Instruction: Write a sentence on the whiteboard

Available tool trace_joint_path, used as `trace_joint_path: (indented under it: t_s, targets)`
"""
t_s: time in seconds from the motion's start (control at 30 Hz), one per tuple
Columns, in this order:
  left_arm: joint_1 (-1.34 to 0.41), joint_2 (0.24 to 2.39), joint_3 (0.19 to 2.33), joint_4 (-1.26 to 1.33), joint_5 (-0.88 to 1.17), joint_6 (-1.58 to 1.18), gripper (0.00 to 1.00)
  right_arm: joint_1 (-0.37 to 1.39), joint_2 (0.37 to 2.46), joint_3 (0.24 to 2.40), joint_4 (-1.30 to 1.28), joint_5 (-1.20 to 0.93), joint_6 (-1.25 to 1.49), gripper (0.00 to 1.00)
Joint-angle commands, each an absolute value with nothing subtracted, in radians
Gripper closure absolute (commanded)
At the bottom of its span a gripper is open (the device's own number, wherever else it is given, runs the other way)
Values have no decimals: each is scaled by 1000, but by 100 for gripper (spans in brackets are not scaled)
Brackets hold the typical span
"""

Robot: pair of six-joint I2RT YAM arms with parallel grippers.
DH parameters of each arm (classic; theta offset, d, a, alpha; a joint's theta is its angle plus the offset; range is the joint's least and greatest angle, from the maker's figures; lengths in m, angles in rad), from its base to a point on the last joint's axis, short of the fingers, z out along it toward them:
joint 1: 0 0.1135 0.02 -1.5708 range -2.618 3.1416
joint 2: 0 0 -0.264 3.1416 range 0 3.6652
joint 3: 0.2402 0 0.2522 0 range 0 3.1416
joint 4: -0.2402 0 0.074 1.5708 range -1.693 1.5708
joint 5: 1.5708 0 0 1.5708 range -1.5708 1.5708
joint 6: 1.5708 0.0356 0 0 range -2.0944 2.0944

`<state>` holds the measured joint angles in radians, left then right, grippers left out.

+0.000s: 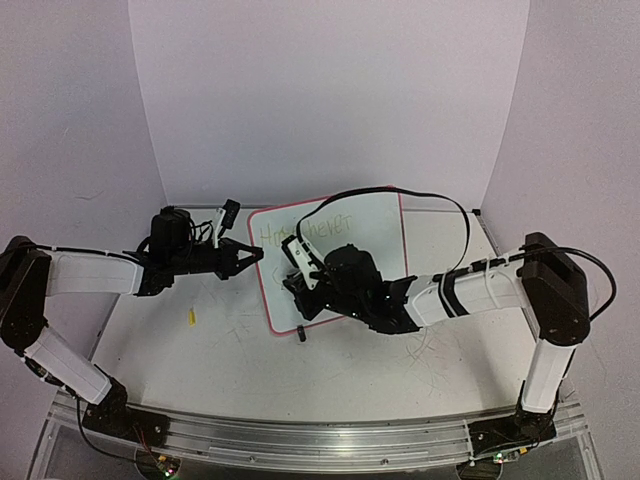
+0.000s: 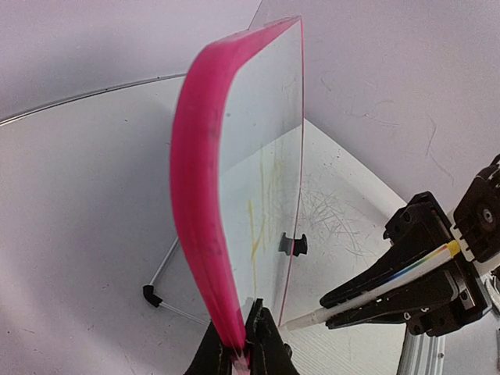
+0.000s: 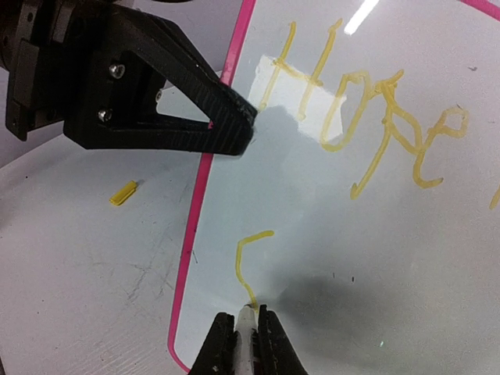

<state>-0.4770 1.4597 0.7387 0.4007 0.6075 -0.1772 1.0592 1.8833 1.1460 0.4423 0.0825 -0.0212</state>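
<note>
- We see a white table [image 1: 230, 350] with grey scratch marks [image 2: 328, 215]; pale walls [image 1: 330, 90] curve behind.
- Left tool [image 2: 248, 332] pinches the whiteboard [image 2: 262, 156] frame mid-table.
- Right tool [image 3: 246, 340] grips a marker [image 3: 247, 319], tip on the board below the sentence [image 3: 351, 109].

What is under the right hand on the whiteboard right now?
The right hand holds a marker tip-down on the whiteboard, ending a short yellow stroke below "Hope". From above, the hand hides the board's lower middle.

One whiteboard [image 1: 375, 225], one marker [image 2: 383, 284], one small yellow scrap [image 1: 191, 318], two arms: left arm [image 1: 90, 272], right arm [image 1: 480, 290].
</note>
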Motion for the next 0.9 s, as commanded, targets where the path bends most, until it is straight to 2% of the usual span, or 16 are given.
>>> trace_joint_path:
  t_s: [0.0,0.23,0.53,0.87]
  targets:
    - [-474,1463,766,379,485,-61,100,1059,1926,1211,454,87,-9,100]
    - [-474,1466,768,379,489,-61,100,1058,1928,1234,451,59,-8,100]
    - [-474,1469,769,377,487,-58,100,1040,1770,1118,474,13,-14,100]
    - [-474,1474,769,376,486,-57,100,1030,1816,1163,478,77,-25,100]
